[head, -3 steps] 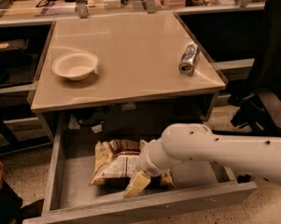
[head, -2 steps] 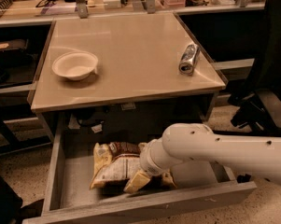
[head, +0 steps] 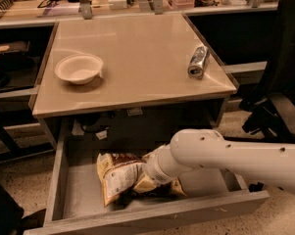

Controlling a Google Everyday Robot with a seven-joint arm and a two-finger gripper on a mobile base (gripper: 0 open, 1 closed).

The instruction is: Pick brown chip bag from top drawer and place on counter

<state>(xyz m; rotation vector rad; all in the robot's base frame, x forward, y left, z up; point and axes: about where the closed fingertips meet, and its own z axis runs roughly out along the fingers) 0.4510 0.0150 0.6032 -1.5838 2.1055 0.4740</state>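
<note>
Almost nothing has moved: the pincer [head: 146, 181] stays down at the brown chip bag [head: 118, 176] lying in the top drawer [head: 58, 180]; its grip cannot be told. The lift toward the desk [head: 137, 62] seems not yet begun.

counter [head: 137, 89] | bowl [head: 78, 68] seen at left | can [head: 198, 61] laid at right (on its side) | gripper [head: 148, 179] seen in drawer [head: 152, 215]

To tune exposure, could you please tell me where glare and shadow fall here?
Camera view: a soft sheen lies on the counter near the white bowl, and the crushed can glints. The top drawer is dimmer beneath, where the gripper is down at the brown chip bag.
</note>
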